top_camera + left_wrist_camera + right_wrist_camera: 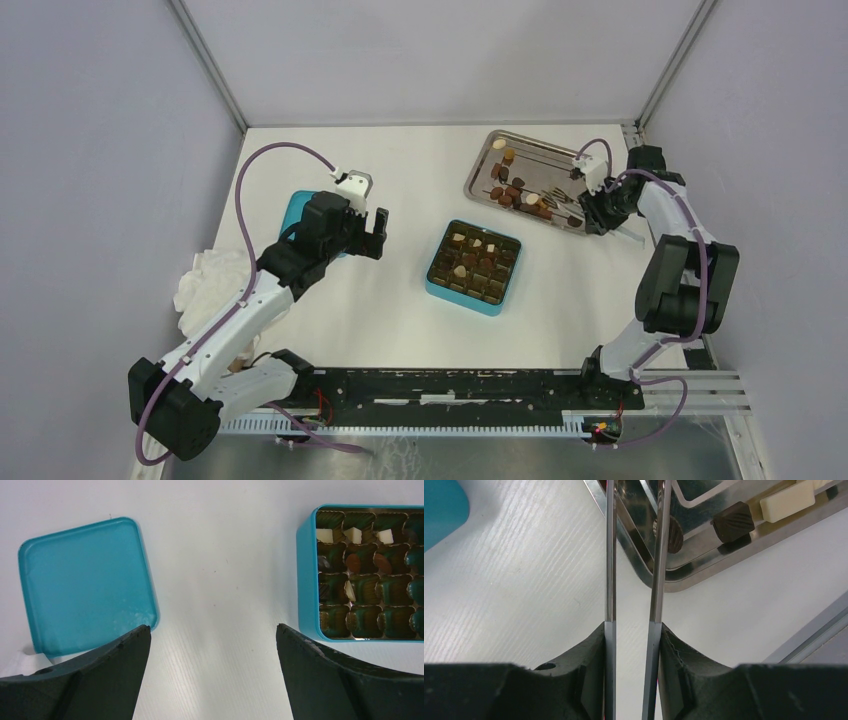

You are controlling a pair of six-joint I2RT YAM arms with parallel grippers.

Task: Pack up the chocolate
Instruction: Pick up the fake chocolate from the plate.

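Note:
Chocolate [515, 190] in brown and cream pieces lies on the steel tray [480, 170] at the back right. More chocolate [468, 243] sits in cells of the teal box [437, 287]. My right gripper [600, 205] hovers at the tray's right end, shut on the long metal tweezers [610, 555]. In the right wrist view the right gripper [632, 625] presses both tweezer arms, which reach over the tray's rim [704, 575]; their tips are cut off. A dark chocolate [733, 522] and a cream one [786, 501] lie nearby. My left gripper [365, 232] [213, 627] hangs open over bare table.
The teal lid [85, 585] lies flat left of the left gripper, the box wall [306, 575] to its right. A crumpled white cloth [205, 280] sits at the table's left edge. A metal rail [814, 635] runs along the table's right side.

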